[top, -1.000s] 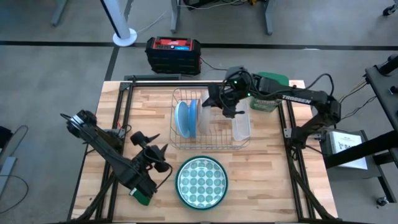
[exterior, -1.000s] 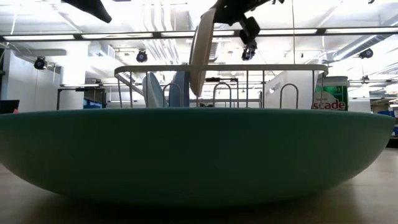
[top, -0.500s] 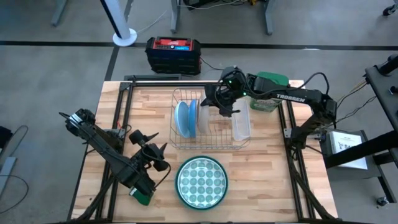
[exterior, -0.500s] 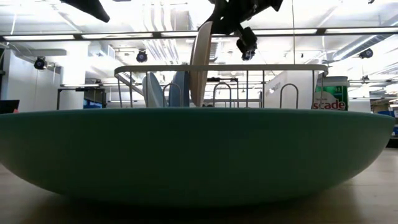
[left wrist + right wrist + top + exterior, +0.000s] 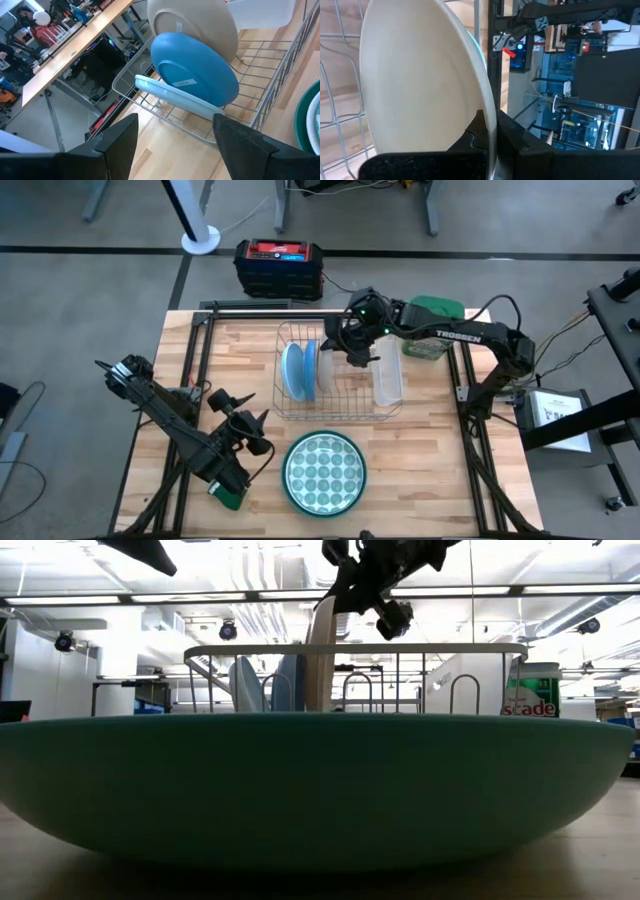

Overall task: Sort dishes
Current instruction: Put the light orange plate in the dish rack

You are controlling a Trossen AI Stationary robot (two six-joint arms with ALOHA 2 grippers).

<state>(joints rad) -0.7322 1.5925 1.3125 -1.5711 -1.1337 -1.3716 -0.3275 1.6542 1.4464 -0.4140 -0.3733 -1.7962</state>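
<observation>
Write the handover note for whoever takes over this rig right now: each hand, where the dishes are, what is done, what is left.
Right hand: shut on the cream plate, holding it upright over the rack, beside the blue plates.
Left hand: open, empty, waiting near the table's front left.
Done: two blue plates stand in the rack.
Left: seat and release the cream plate; the teal plate lies flat on the table in front of the rack.

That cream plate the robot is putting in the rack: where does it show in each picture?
High view: cream plate edge-on in the wire rack, under the right claw.
Low view: upright, top centre.
Left wrist view: behind the blue plate.
Right wrist view: fills most of the left half.
Shared landmark: the rack.
</observation>
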